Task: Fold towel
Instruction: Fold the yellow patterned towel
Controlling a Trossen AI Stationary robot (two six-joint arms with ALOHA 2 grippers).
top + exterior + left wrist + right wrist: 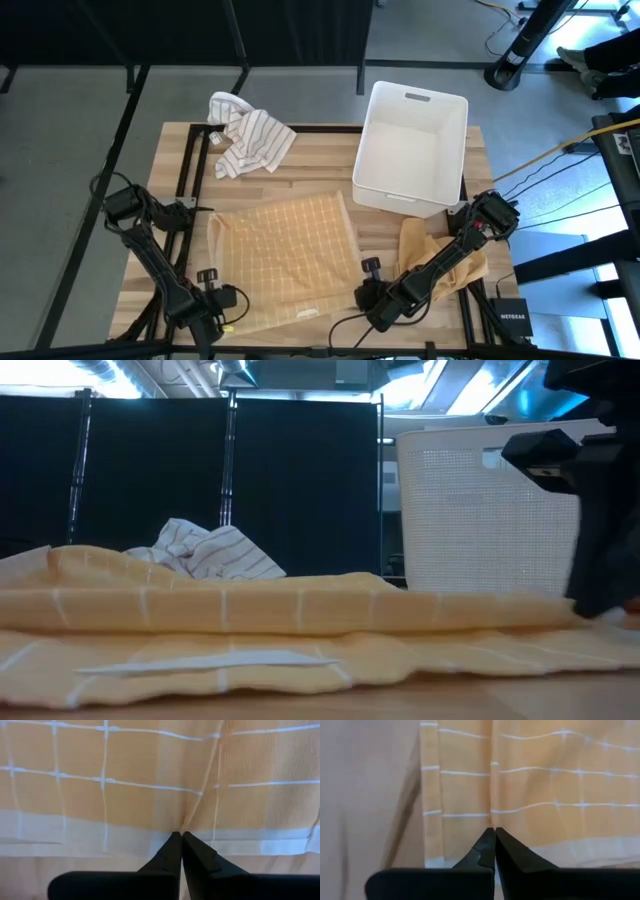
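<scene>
The orange cotton towel with a white grid lies spread on the wooden desk. The left hand and right hand are each pinched on its near hem. Soft, limp cloth; corners give best control.

— What's on the table from up there?

— A yellow checked towel spread flat in the middle, near edge close to the table's near side. Far left of it lies a crumpled striped cloth. Far right stands a white bin.

— And the arms?

— The left gripper sits at the towel's near left corner. The right gripper is at its near right corner. Both touch the edge, as far as I can tell.

— Anything under the right arm?

— A second yellow cloth, bunched, just right of the towel, near the bin.
</scene>
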